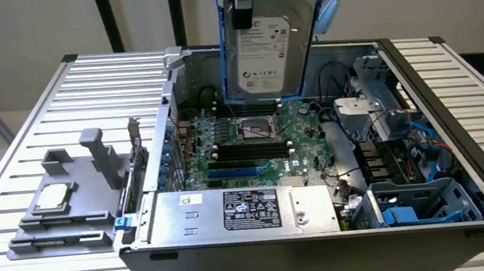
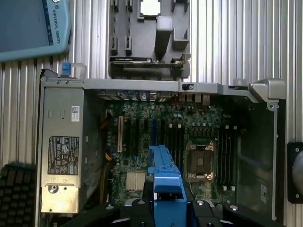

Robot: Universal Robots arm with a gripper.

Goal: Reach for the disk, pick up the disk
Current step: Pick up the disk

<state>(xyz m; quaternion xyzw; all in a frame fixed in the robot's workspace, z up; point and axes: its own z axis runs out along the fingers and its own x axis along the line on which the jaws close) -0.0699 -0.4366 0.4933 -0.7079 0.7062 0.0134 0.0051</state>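
Exterior view, its left to its right.

- Slatted metal worktop [image 1: 33,123] noted under everything. On the exterior view's left, a grey moulded fixture [image 1: 65,208] is seen, with a small square silver chip [image 1: 54,198] seated in it; this is not the task's thing.
- Centre: open computer case [image 1: 460,153] lying on its side, motherboard [image 1: 253,148] exposed, power supply [image 1: 241,210] with a printed label along the near edge.
- Above the case, high over the motherboard: the disk [image 1: 270,41] is held clear of the chassis, hanging upright, label face toward the camera, blue rails [image 1: 306,41] down its sides. Nothing beneath is touched by it.
- The claw [image 1: 246,0] is seen at the disk's upper edge; a dark finger overlaps the top of the label face. In the wrist view the blue rail [image 2: 165,189] is seen edge-on between the dark fingers [image 2: 142,213], so the claw is judged to be pinching the disk across its flat faces.
- On the exterior view's right: drive bays and an empty blue caddy [image 1: 417,211] inside the case, cables near them.

Handling, as judged:
- Disk is taken to be rigid, dense for its size, smooth metal on the faces; slip is possible if squeezed lightly.
- Shock-sensitive; knocks against the chassis wall are to be avoided.
- Blue rails are thinner plastic and may flex; the metal body is the firmer hold, as it appears to be taken now.
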